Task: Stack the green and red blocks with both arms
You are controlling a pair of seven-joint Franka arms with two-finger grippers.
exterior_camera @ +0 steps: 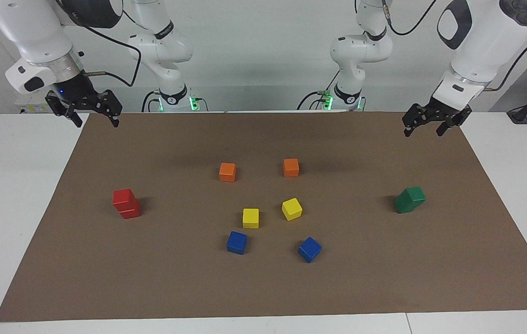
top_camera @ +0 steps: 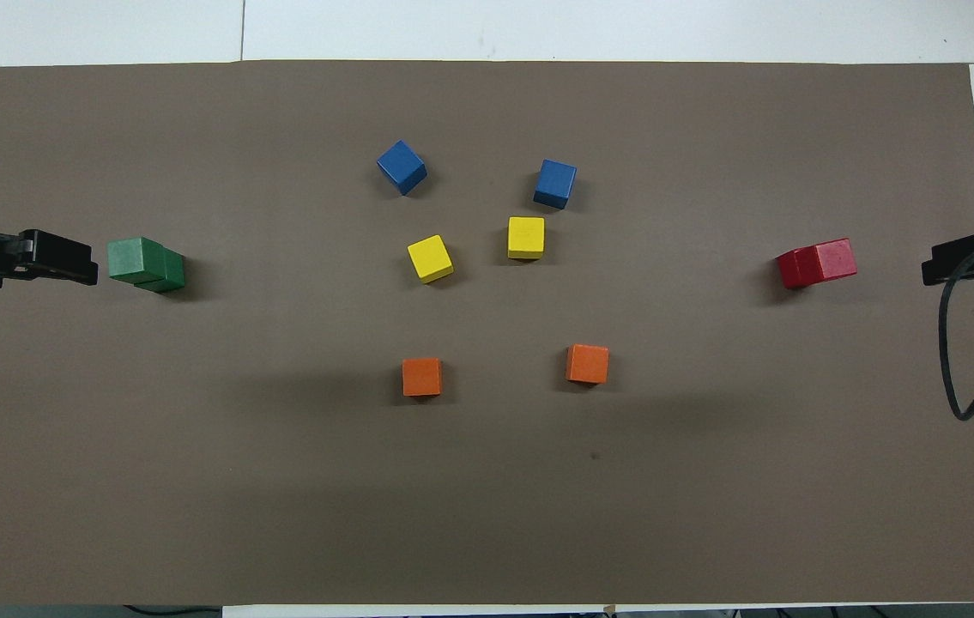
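Two red blocks (exterior_camera: pixel 126 203) (top_camera: pixel 818 263) stand one on the other at the right arm's end of the brown mat. Two green blocks (exterior_camera: pixel 409 199) (top_camera: pixel 144 263) are stacked the same way at the left arm's end. My right gripper (exterior_camera: pixel 96 118) (top_camera: pixel 933 266) hangs open and empty, high over the mat's side edge beside the red stack. My left gripper (exterior_camera: pixel 423 129) (top_camera: pixel 92 264) is open and empty too, raised over the mat's edge beside the green stack.
Two orange cubes (exterior_camera: pixel 227 172) (exterior_camera: pixel 291 167), two yellow cubes (exterior_camera: pixel 250 218) (exterior_camera: pixel 292 208) and two blue cubes (exterior_camera: pixel 237 242) (exterior_camera: pixel 309 249) lie singly in the mat's middle (exterior_camera: pixel 263 287). White table surrounds the mat.
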